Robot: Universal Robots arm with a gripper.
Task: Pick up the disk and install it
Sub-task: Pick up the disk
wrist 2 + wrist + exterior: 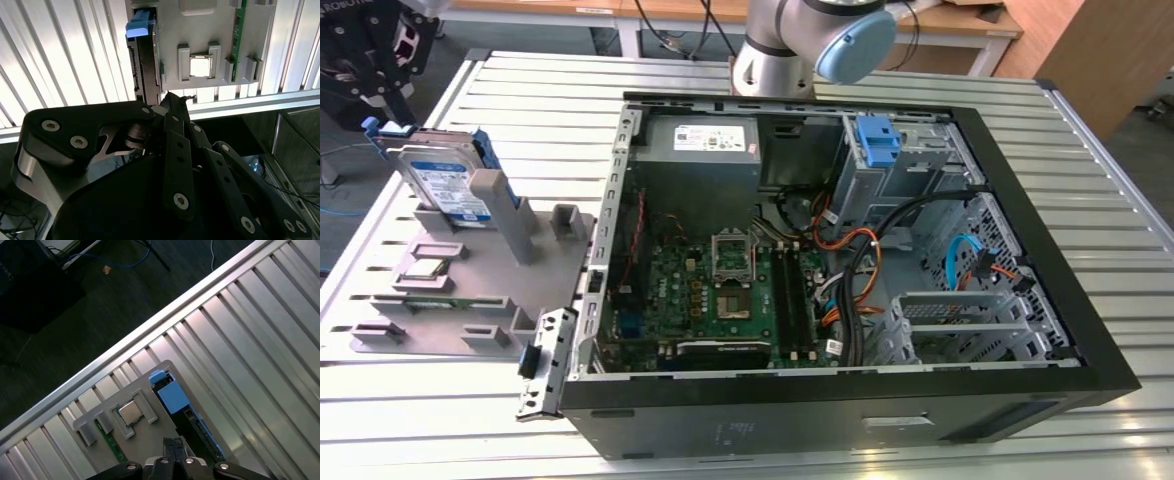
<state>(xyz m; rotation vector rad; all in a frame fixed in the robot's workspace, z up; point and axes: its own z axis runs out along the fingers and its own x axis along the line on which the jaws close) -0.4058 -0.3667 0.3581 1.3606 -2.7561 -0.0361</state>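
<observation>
Your gripper (173, 444): fingers look closed, empty, just above the disk (451, 185). It's upright in grey rack (467, 290), 9 o'clock of PC case (1067, 330), exterior view. Risk: descend w/o opening and you ram the blue rail (172, 396).

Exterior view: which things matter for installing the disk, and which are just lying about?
Job: the disk upright in the grey holder; the gripper close to it; the open computer case.
Lying about: the processor chip; the memory stick; the power-supply box inside the case.
</observation>
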